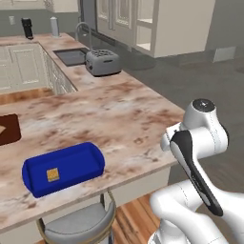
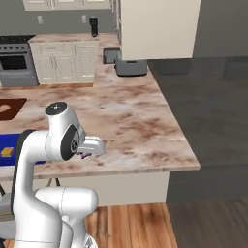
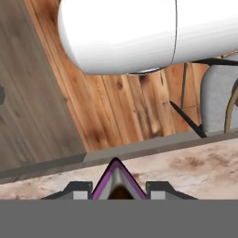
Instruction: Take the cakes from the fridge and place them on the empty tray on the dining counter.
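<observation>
1. Left base view: I see my arm (image 1: 198,157) folded up at the lower right, its wrist raised beside the near corner of the dining counter (image 1: 119,114) and its forearm angling down and out of frame. The blue tray (image 1: 64,167) sits near the counter's front edge, above a grey-cushioned stool (image 1: 78,224). One tan-golden square cake (image 1: 53,175) lies inside the tray, toward its left half. A dark brown board (image 1: 8,128) lies at the left edge of the counter, well apart from the tray. Farther back I see a toaster (image 1: 102,62) beside the sink (image 1: 71,56).

2. Right base view: my arm rises from the lower left, bends at a rounded joint, and the wrist reaches out level over the front of the dining counter. At the wrist's end I catch a small dark and purple bit by the gripper (image 2: 86,155), too small for me to name. The tray (image 2: 6,143) shows at the left edge, partly behind my arm, with the tan cake (image 2: 7,152) in it.

3. Hand view: the two finger tips rise at the bottom, and between them I see the dark chocolate wedge (image 3: 116,182) with its pink edging, point upward; the jaws are closed against its sides. The marbled counter lies just beyond it, then its edge, the wooden floor (image 3: 125,107) and the stool at the right.
</observation>
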